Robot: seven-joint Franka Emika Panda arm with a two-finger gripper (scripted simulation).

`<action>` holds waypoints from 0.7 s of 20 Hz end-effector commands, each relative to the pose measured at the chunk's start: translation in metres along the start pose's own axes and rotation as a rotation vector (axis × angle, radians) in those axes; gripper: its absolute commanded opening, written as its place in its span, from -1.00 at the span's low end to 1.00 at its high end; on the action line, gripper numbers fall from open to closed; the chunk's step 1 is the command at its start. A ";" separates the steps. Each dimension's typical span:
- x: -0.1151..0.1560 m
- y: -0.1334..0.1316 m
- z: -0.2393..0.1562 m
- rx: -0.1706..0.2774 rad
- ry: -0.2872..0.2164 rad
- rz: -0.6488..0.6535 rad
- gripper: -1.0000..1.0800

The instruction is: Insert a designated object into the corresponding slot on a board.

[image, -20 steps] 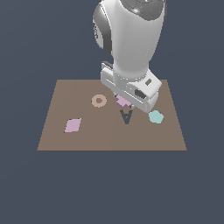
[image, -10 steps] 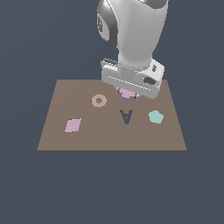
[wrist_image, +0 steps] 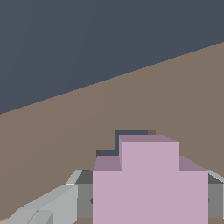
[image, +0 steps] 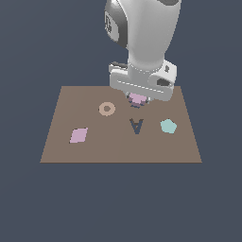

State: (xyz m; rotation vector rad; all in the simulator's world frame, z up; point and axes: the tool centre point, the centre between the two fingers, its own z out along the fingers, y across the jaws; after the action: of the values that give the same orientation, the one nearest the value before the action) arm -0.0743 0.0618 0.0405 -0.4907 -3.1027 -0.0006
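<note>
one pink cross (wrist_image: 149, 183) clamped in my gripper (image: 138, 100), just above the cross-shaped slot (wrist_image: 131, 136) on the board (image: 66, 137). i'd square the arms, then lower gently.

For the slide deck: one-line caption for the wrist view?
Gripper holds the pink cross just above the board, its dark cross-shaped slot peeking out behind.
</note>
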 end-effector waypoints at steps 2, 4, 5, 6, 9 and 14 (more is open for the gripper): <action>0.000 0.000 0.002 0.000 0.000 -0.001 -1.00; 0.000 -0.001 0.006 0.000 -0.001 -0.005 -1.00; 0.000 -0.001 0.008 0.000 -0.001 -0.006 -1.00; 0.001 -0.001 0.009 0.000 -0.001 -0.007 -1.00; 0.001 -0.001 0.010 0.000 -0.001 -0.007 0.92; 0.001 -0.001 0.010 0.000 -0.001 -0.007 0.92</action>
State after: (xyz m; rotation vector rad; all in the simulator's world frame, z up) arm -0.0752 0.0608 0.0307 -0.4797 -3.1052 0.0003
